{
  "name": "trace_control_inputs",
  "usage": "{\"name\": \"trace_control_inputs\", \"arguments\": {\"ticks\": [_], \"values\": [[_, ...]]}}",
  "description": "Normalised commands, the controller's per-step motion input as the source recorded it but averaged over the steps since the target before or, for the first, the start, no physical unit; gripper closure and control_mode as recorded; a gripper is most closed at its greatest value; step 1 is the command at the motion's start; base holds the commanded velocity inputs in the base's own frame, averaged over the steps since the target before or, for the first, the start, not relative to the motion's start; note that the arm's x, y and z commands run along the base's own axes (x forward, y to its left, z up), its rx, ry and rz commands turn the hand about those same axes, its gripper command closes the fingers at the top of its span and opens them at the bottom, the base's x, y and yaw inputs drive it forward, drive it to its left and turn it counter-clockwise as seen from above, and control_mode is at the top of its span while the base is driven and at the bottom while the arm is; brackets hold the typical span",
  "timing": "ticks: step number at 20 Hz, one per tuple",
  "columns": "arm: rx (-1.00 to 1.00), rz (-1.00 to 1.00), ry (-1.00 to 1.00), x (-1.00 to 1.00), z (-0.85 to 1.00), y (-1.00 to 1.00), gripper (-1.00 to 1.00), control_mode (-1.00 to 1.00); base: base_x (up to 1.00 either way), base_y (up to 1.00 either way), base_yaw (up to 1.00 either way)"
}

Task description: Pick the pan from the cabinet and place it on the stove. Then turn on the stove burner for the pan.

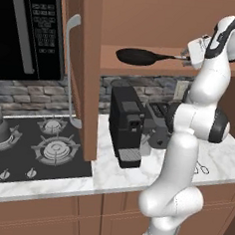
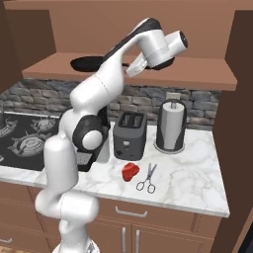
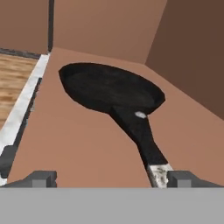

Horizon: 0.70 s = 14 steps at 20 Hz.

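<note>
pan: the pan [image 3: 111,89] lies flat on the shelf [image 3: 78,140] inside the open cabinet [image 1: 89,62], bowl toward the stove side, handle pointing out toward the arm
long axis: in the hand view it runs from the bowl down along the handle [image 3: 144,135] to the silvery handle end near the right fingertip
direction from gripper: the pan lies straight ahead of the gripper [image 3: 111,179], with the handle end nearest and set toward the right fingertip rather than centred
gap: the handle end sits just beside the right fingertip; I cannot tell if they touch
gripper: fingers spread wide, the handle end between them
judgement: the next move likely needs no sideways shift to bring the handle between the fingers before closing
stove: the stove [image 1: 37,148] is below and beside the cabinet, its large burner [image 1: 56,149] bare
</note>
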Motion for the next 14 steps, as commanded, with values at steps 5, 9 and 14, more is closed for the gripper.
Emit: {"name": "trace_control_inputs", "arguments": {"ticks": [5,9,14], "values": [[-0.03,0.0,0.0,0.1,-0.18,-0.04,-1.0,-1.0,0.0,0.0,0.0],[-0.03,0.0,-0.02,0.22,-0.02,0.0,-1.0,-1.0,0.0,0.0,0.0],[-0.03,0.0,-0.05,0.29,-0.02,0.0,-1.0,-1.0,0.0,0.0,0.0]]}}
